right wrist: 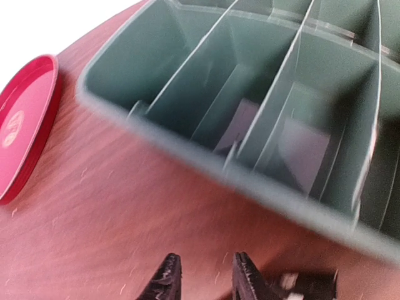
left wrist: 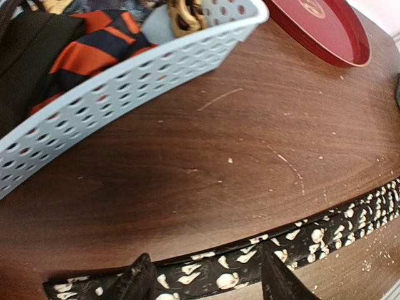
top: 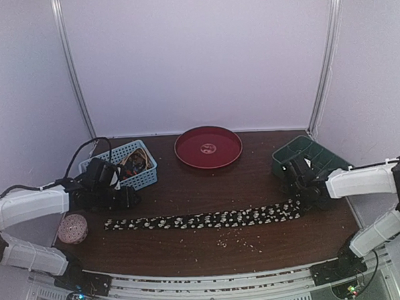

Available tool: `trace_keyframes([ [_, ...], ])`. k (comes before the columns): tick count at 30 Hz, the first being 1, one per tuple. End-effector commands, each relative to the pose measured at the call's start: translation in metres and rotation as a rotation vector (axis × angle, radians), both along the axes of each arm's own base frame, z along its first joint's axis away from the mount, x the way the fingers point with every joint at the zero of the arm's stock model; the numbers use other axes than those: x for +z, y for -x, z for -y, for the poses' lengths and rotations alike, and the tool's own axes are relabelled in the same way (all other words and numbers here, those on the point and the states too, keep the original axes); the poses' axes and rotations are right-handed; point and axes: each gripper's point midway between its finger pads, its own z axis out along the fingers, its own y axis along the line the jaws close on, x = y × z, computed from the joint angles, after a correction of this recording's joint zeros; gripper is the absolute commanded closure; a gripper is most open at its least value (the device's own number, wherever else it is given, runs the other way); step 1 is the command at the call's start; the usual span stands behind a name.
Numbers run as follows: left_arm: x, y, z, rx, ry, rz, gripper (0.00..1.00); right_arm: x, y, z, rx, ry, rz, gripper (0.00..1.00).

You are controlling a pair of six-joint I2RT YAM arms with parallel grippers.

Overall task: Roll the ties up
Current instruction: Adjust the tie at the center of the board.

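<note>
A dark tie with pale speckles lies flat and stretched out across the table's front. My left gripper is at its left end. In the left wrist view the gripper is open, and the tie runs flat on the wood under the gap between the fingers. My right gripper is at the tie's right end. In the right wrist view it is open by a narrow gap over bare wood, and the tie's end lies just right of the right finger.
A blue basket at the back left holds more ties, one striped orange and dark. A red plate sits at the back centre, a green divided tray at the right. A pinkish ball and crumbs lie near the front.
</note>
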Motion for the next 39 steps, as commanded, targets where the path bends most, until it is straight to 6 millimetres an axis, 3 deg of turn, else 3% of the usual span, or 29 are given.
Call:
trace_keyframes([
  [1, 0.016, -0.011, 0.024, -0.074, 0.083, 0.064, 0.37, -0.003, 0.039, -0.012, -0.010, -0.062, -0.084, 0.68],
  [3, 0.014, -0.012, 0.023, -0.065, 0.081, 0.065, 0.17, -0.008, 0.046, -0.016, -0.027, -0.113, -0.109, 0.68],
  [4, 0.012, -0.013, 0.023, -0.065, 0.077, 0.062, 0.14, -0.010, 0.048, -0.020, -0.020, -0.126, -0.115, 0.71],
  [10, 0.006, -0.017, 0.009, 0.008, 0.012, 0.032, 0.15, -0.017, 0.042, -0.048, 0.076, -0.142, -0.121, 0.99],
  [14, 0.006, -0.013, -0.010, 0.085, -0.016, 0.018, 0.19, -0.032, 0.046, -0.051, 0.088, -0.111, -0.182, 1.00],
  [21, 0.000, -0.004, -0.044, 0.151, 0.118, -0.012, 0.32, -0.057, 0.061, -0.016, 0.006, 0.061, -0.268, 1.00],
  [30, -0.025, 0.009, -0.084, 0.361, 0.014, -0.081, 0.37, -0.072, 0.090, 0.017, -0.124, 0.089, -0.309, 1.00],
  [35, -0.029, 0.019, -0.091, 0.363, -0.010, -0.076, 0.43, -0.066, 0.099, 0.029, -0.168, 0.078, -0.291, 1.00],
  [39, -0.041, 0.025, -0.081, 0.351, 0.054, -0.104, 0.49, -0.060, 0.107, 0.039, -0.246, 0.069, -0.289, 1.00],
])
